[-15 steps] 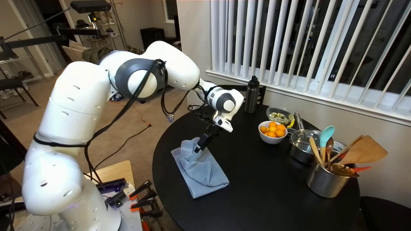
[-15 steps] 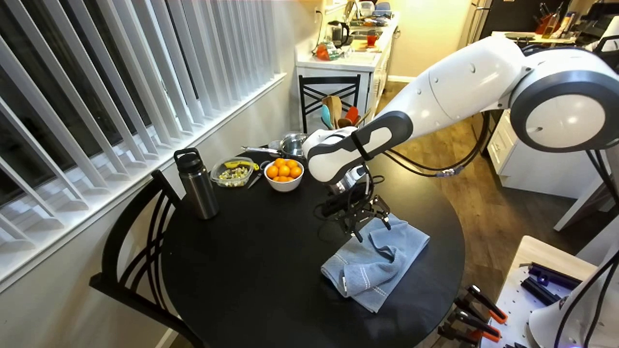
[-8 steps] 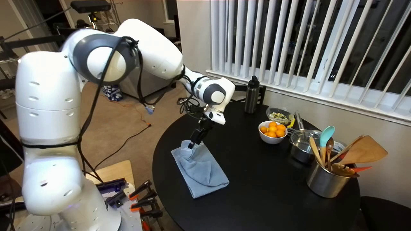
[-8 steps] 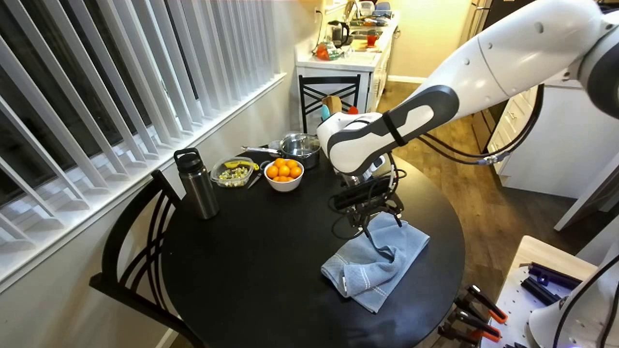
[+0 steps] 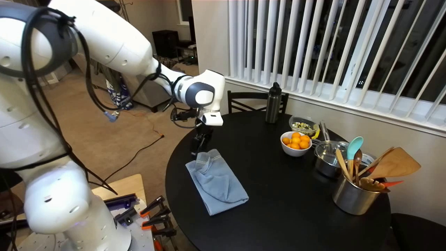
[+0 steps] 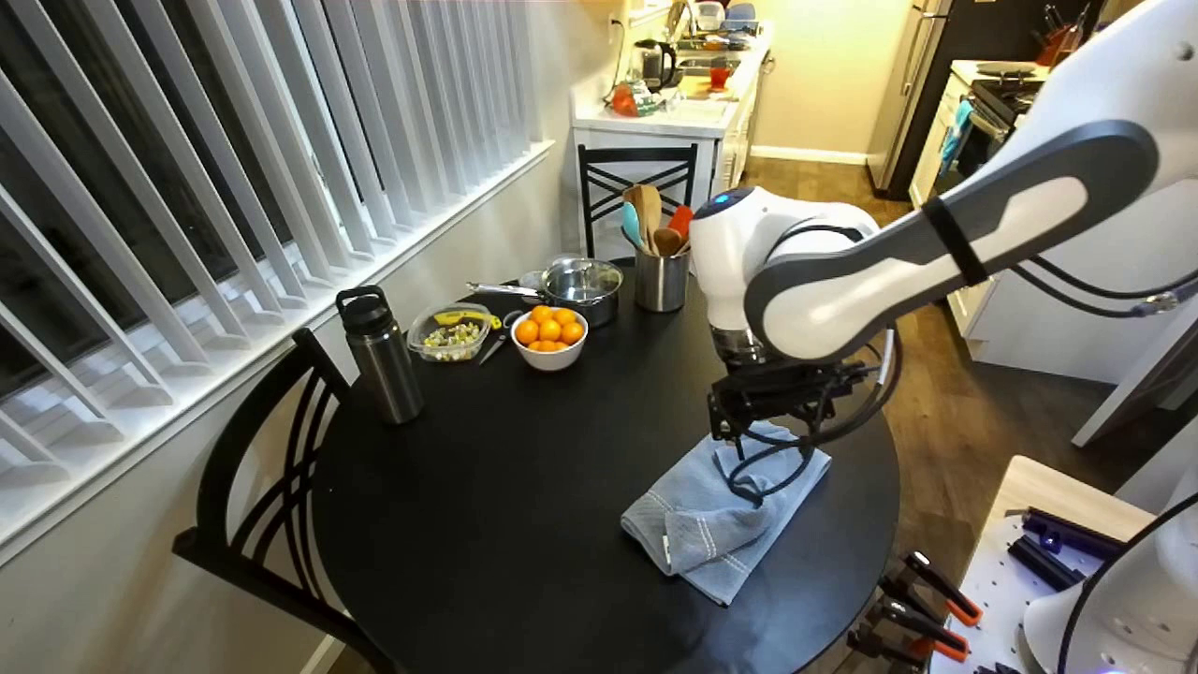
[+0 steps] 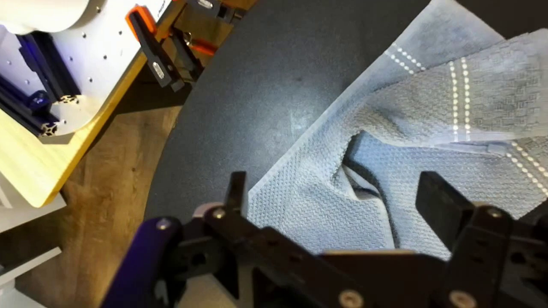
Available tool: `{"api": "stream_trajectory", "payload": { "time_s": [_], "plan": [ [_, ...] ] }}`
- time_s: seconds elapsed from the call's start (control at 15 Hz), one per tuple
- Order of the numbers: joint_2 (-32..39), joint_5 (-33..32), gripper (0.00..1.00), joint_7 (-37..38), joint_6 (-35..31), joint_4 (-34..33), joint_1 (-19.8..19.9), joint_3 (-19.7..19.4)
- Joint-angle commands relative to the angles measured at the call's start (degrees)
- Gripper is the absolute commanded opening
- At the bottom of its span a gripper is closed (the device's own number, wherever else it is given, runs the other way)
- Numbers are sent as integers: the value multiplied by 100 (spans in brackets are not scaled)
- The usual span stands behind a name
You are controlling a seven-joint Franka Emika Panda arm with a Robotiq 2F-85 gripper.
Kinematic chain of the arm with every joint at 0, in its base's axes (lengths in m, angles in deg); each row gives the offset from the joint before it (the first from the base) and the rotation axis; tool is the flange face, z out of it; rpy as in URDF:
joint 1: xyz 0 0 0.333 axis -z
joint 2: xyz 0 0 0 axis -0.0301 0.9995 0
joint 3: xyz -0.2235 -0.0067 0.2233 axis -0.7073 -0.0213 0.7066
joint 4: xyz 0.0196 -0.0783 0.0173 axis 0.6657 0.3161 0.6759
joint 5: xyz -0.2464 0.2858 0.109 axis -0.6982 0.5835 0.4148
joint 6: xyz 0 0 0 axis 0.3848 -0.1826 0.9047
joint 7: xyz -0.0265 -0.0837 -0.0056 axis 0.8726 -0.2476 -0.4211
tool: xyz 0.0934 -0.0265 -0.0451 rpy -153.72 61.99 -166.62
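A blue-grey towel [image 5: 217, 188] was seen laid on the round black table [image 5: 278, 205], its rumpled top layer folded loosely over the layer beneath. The cloth was judged light, limp and not fragile, with enough texture in its weave to resist slipping; sagging was to be expected wherever it was left unsupported. The surest hold was judged to be offered by the raised fold [image 7: 342, 184] shown in the wrist view, where some cloth could be pinched clear of the table; the outer edges of the towel lay flatter and were judged harder to catch.

The gripper [image 7: 333, 184] was held over or just beyond one end of the towel; which of the two could not be told. Its fingers [image 7: 441, 204] were spread wide apart with nothing gripped between them, and no contact with the towel could be made out.

From the towel toward the robot's base [image 5: 101, 223], clamps [image 5: 156, 219] were seen off the table. Well apart from the towel, a white bowl [image 5: 294, 152] was filled with oranges [image 5: 295, 140], a steel bottle [image 5: 273, 106] was stood upright, and a clear tub [image 6: 447, 355], a pan [image 6: 599, 311] and a metal pot [image 5: 353, 200] packed with utensils [image 5: 393, 164] were set out.
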Motion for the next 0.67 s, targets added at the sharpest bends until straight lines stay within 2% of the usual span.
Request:
{"api": "stream_trajectory", "payload": {
  "time_s": [0.0, 0.13, 0.33, 0.47, 0.6],
  "plan": [
    [-889, -583, 100, 431, -868, 1074, 193, 286],
    [-970, -939, 100, 711, -1250, 1296, 319, 395],
    [-779, -754, 100, 721, -1720, 1248, 441, 436],
    [-640, -503, 100, 611, -1832, 1108, 418, 477],
    [-714, -638, 100, 586, -1679, 1136, 476, 492]
  ]
}}
